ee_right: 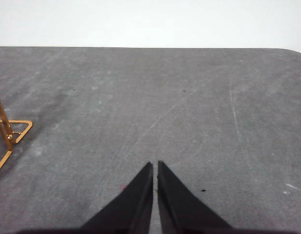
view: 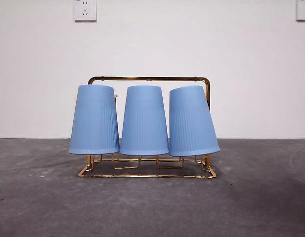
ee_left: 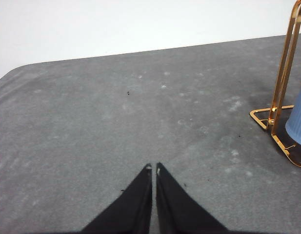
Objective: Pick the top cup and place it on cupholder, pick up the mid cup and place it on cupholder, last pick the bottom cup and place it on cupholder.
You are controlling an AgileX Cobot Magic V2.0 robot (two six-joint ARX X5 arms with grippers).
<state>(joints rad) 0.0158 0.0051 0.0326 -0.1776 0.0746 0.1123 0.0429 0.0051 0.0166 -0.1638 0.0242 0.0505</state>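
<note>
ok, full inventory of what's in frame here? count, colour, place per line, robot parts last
cups: 3, light blue, ribbed, upside down in a row on the rack; the one at the front view's right leans, the other two stand about upright
cupholder: 1, shiny gold wire, mid-table, arch frame rising behind the cups
table: 1, grey, mottled, under the rack
wall: 1, white, behind the table
wall sockets: 2, white, at the front view's top edge, one left, one at the right corner
left gripper: 1, black, jaws shut, over bare table with the rack's end off to one side
right gripper: 1, black, jaws shut, over bare table near the rack's other end
</note>
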